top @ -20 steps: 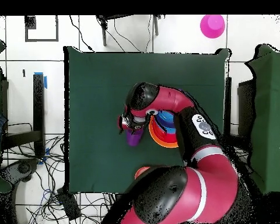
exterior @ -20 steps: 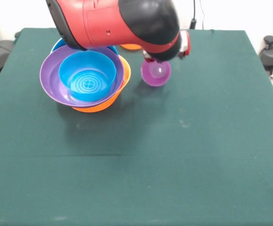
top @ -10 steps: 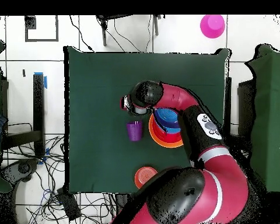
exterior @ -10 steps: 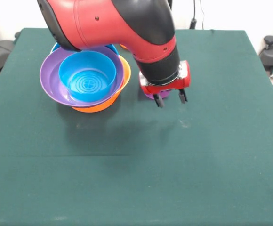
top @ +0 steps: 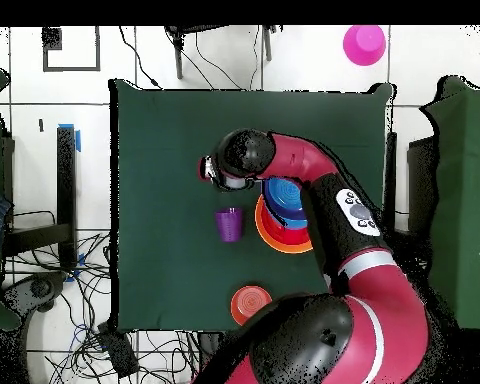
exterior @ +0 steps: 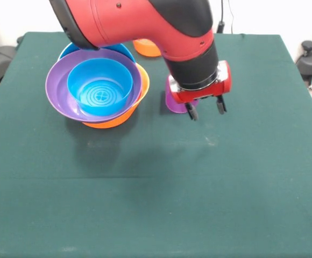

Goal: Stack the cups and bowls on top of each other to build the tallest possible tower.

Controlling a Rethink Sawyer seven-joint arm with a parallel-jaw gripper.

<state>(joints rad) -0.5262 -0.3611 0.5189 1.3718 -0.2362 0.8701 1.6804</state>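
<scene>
The tower stands at the table's left in the front view: a large orange bowl (exterior: pixel 111 120) at the base, a purple bowl (exterior: pixel 56 88) in it and a small blue bowl (exterior: pixel 99 86) on top. A blue rim (exterior: pixel 70 49) shows behind them. The tower also shows in the overhead view (top: pixel 271 235). The translucent purple cup (exterior: pixel 173 103) lies on its side on the cloth right of the tower, partly hidden by my gripper; overhead the cup (top: pixel 229 224) lies free. My gripper (exterior: pixel 205 110) is open and empty, just in front of the cup and above the table. It also shows overhead (top: pixel 208 172).
A small orange bowl (exterior: pixel 147 47) sits behind the arm near the table's far edge. A red-orange bowl (top: pixel 249 300) lies near the robot's base. A pink bowl (top: pixel 364 44) lies off the table on the floor. The arm (exterior: pixel 145 24) overhangs the tower.
The gripper let go of the tilted purple cup and drew away from it, toward the front camera. The cup now lies on its side on the cloth. The tower has not moved.
</scene>
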